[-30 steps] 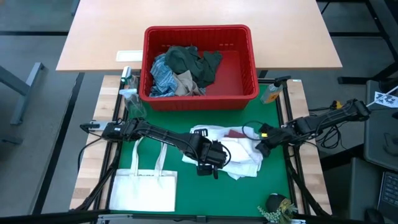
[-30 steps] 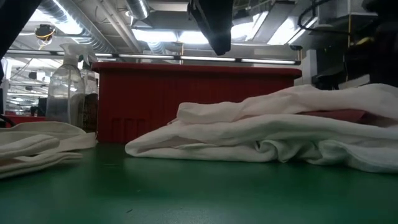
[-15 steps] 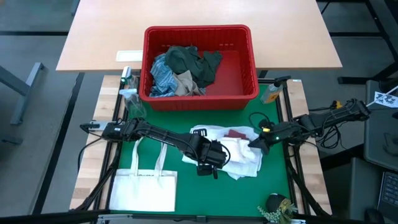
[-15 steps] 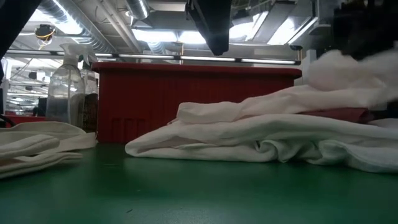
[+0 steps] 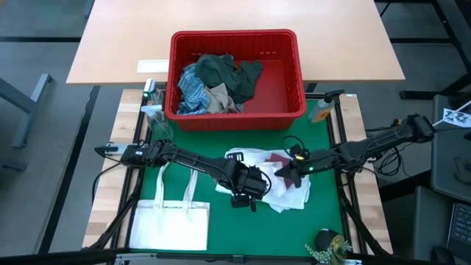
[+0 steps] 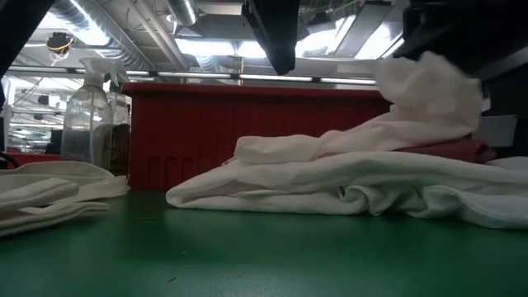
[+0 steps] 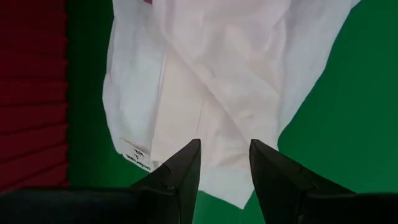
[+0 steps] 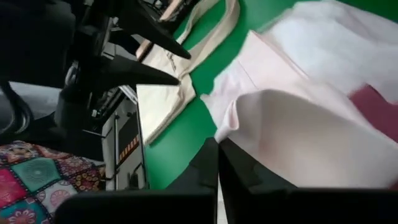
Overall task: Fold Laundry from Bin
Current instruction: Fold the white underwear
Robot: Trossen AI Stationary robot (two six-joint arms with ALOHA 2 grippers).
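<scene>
White garment (image 5: pixel 283 188) pinched and lifted by right pincer (image 5: pixel 288 172), left pincer (image 5: pixel 246 195) parted, hovering above cloth

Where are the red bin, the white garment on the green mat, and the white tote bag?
red bin (image 5: pixel 298 110): high view, on its front right rim.
white garment (image 5: pixel 291 193): high view, on its right part.
white tote bag (image 5: pixel 169 227): high view, on the bag's flat body.

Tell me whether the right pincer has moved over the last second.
Yes. The right pincer, shut on the white garment, has travelled toward the left arm's side, away from the mat's right edge.
</scene>
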